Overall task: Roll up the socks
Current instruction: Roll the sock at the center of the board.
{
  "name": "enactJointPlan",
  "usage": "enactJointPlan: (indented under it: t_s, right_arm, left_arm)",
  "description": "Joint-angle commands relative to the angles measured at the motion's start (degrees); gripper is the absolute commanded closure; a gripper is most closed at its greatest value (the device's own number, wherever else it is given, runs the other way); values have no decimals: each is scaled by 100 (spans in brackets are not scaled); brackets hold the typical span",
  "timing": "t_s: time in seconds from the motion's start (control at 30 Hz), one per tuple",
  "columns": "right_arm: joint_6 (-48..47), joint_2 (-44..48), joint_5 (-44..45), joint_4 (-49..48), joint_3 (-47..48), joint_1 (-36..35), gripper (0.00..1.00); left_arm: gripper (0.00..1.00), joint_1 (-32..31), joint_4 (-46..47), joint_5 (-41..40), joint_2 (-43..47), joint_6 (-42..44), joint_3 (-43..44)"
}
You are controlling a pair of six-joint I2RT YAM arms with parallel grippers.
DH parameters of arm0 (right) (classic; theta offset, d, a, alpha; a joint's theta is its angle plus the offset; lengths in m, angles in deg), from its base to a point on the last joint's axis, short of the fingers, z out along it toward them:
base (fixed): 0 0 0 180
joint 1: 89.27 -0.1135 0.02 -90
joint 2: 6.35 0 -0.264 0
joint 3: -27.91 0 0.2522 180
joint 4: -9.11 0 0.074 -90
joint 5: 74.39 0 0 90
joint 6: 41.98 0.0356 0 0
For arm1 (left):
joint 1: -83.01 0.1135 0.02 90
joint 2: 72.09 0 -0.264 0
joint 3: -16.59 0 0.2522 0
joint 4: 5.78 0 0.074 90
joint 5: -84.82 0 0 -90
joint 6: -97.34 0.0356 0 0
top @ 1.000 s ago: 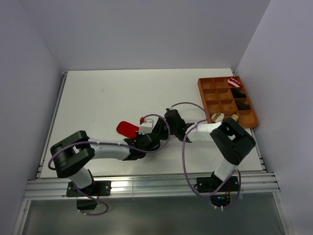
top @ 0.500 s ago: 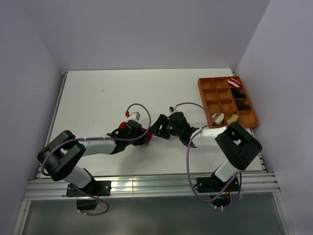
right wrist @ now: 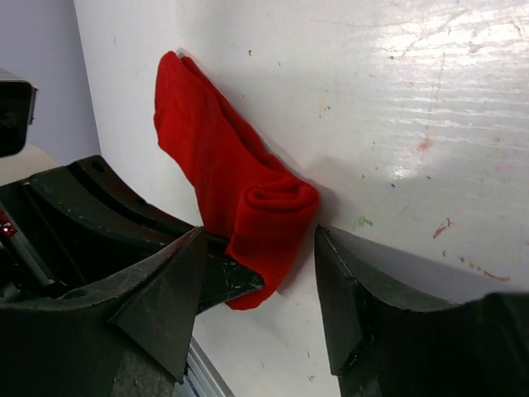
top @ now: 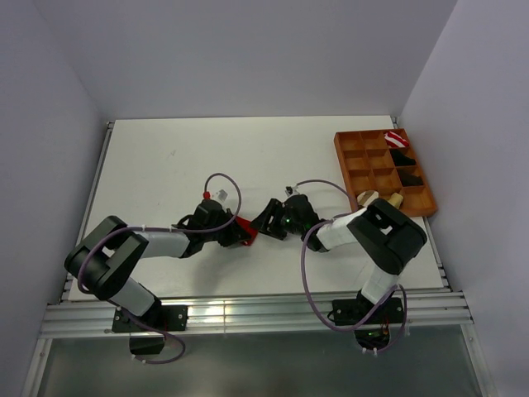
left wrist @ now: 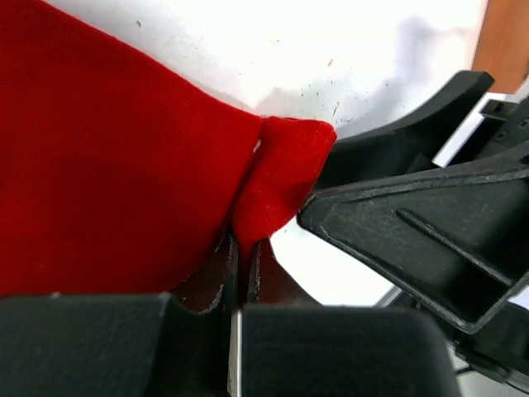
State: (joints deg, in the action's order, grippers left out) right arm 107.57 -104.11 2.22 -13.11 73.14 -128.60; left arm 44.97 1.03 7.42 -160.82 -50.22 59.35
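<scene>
Since a second ago both grippers have stayed almost in place. They meet mid-table (top: 165,157), well left of tray. Now left gripper (left wrist: 244,256) clamped tight on folded edge of red sock (left wrist: 124,165). Meanwhile right gripper (right wrist: 260,240) has jaws spread either side of sock's rolled end, not squeezing. Rest of sock lies on table.
</scene>
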Motion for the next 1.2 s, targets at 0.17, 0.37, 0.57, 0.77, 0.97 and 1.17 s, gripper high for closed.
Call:
enactJointPlan:
  t_s: [0.17, 0.37, 0.57, 0.77, 0.97, 1.17]
  right_arm:
    - [48, -472, 38, -313, 62, 22, 44]
    - [-22, -490, 55, -32, 141, 22, 63]
    - [-163, -332, 152, 627, 351, 22, 90]
    - [-277, -156, 266, 1523, 659, 13, 100]
    - [-339, -42, 512, 2464, 1089, -74, 100]
    - [-348, -68, 662, 3229, 1590, -206, 100]
  left_arm:
    - [100, 165, 227, 533, -241, -203, -219]
    - [100, 174, 210, 568, -311, -142, -166]
    - [99, 174, 227, 682, -408, -28, -131]
    - [86, 166, -44, 341, -304, 244, -78]
    - [54, -80, -1203, -1036, 591, 754, 220]
    - [46, -1011, -2321, -2901, 1015, 1185, 721]
